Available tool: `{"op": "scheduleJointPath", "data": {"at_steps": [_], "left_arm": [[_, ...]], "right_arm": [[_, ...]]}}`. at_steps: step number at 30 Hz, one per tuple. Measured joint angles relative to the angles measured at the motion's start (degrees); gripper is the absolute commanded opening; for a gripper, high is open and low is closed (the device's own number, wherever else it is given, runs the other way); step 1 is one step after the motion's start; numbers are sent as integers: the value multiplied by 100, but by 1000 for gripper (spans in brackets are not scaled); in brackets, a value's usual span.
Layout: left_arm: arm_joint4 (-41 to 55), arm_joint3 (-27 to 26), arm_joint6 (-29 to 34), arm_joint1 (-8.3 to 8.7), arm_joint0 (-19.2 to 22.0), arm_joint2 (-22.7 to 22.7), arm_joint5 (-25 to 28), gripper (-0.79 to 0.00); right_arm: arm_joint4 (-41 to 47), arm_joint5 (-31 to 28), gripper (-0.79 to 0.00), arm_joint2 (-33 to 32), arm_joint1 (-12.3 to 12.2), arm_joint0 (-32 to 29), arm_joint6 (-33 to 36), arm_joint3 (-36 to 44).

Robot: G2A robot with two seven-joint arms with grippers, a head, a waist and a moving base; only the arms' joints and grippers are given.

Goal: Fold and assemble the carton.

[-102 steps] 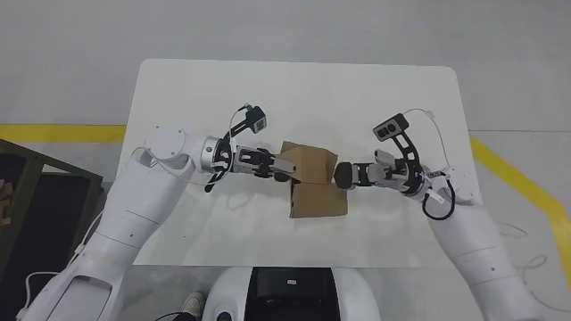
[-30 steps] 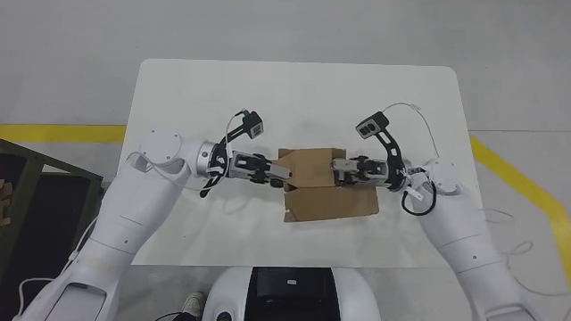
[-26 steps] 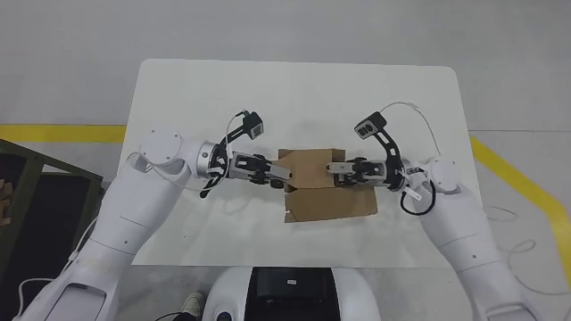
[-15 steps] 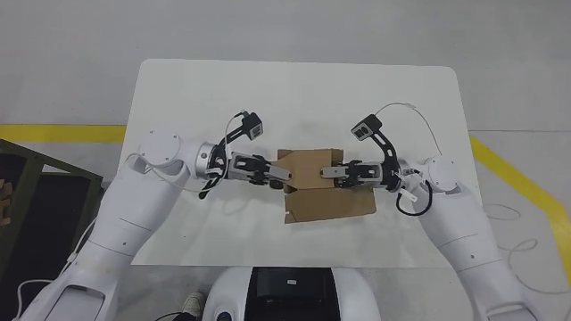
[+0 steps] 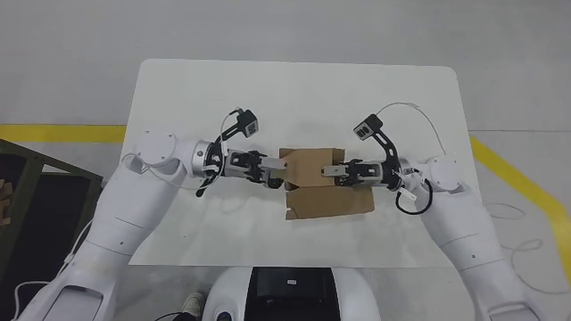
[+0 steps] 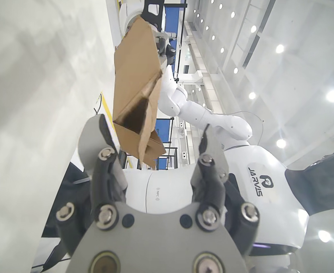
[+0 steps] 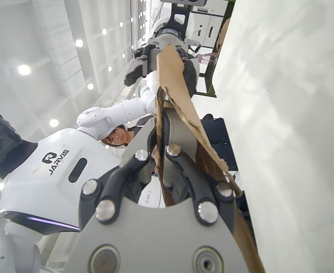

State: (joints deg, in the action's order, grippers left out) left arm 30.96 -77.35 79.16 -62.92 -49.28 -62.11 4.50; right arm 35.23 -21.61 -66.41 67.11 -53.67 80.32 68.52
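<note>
A brown cardboard carton (image 5: 312,178) is held partly opened above the middle of the white table (image 5: 196,98), with a lower panel (image 5: 328,202) spread toward the front edge. My right gripper (image 5: 337,171) is shut on the carton's right wall; in the right wrist view the cardboard (image 7: 175,95) runs between its closed fingers (image 7: 162,132). My left gripper (image 5: 275,168) is at the carton's left end and open. In the left wrist view its fingers (image 6: 98,134) stand wide apart around a hanging flap (image 6: 151,149) of the carton (image 6: 135,86), not pinching it.
The table has bare room on all sides of the carton. A dark green crate (image 5: 27,196) stands on the floor off the table's left side. Yellow floor tape (image 5: 53,132) runs past both ends of the table.
The right gripper came in from the carton's right edge and closed on its right wall, and the carton spread wider. In the last second the left gripper edged slightly away from the front.
</note>
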Motion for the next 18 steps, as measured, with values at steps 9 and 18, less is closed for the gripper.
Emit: {"op": "scheduleJointPath", "data": {"at_steps": [9,18], "left_arm": [[300,-181,-232,0,-75,-89,-23,0],[443,-323,-359,-28,-17,-51,8,0]], "right_arm": [[-990,34,-785,-295,-136,-239,-742,472],[-1275,260,-785,-491,-210,-468,-1308,832]]}}
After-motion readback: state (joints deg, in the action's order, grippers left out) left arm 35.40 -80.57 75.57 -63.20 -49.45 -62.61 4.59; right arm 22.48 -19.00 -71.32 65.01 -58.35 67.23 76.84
